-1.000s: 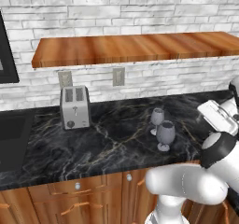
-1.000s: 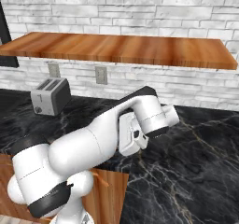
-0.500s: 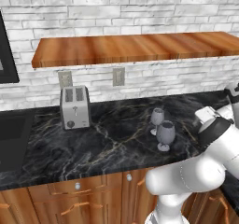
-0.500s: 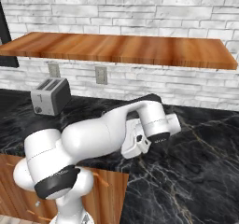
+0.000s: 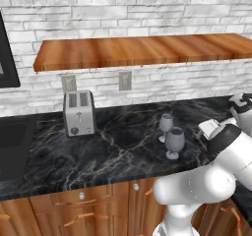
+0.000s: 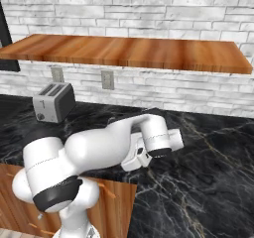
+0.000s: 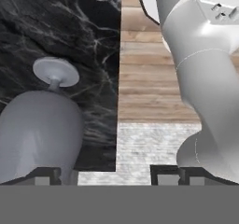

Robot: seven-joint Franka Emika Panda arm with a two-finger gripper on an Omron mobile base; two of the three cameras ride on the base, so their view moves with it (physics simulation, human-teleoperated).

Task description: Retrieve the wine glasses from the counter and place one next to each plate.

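No readable writing on anything here, no brand on the toaster (image 5: 79, 113) at the far left of the desk (image 5: 108, 151), and none on the two wall outlets above it.

Both wine glasses (image 5: 174, 141) stand upright on the black marble desk, right of centre, close together; the nearer one sits just in front and to the right of the far glass (image 5: 166, 126). Both bowls look empty.

The end effector (image 7: 105, 174) hangs down by the near glass, fingers spread wide apart, holding nothing. In the hand view the grey bowl (image 7: 39, 134) fills the lower left, just against the left finger (image 7: 44, 175), with its round foot (image 7: 56, 72) beyond; whether they touch, can't tell.

Wooden shelf (image 5: 142, 50) runs along the brick wall above. A dark sink (image 5: 14, 146) sits at the desk's far left.
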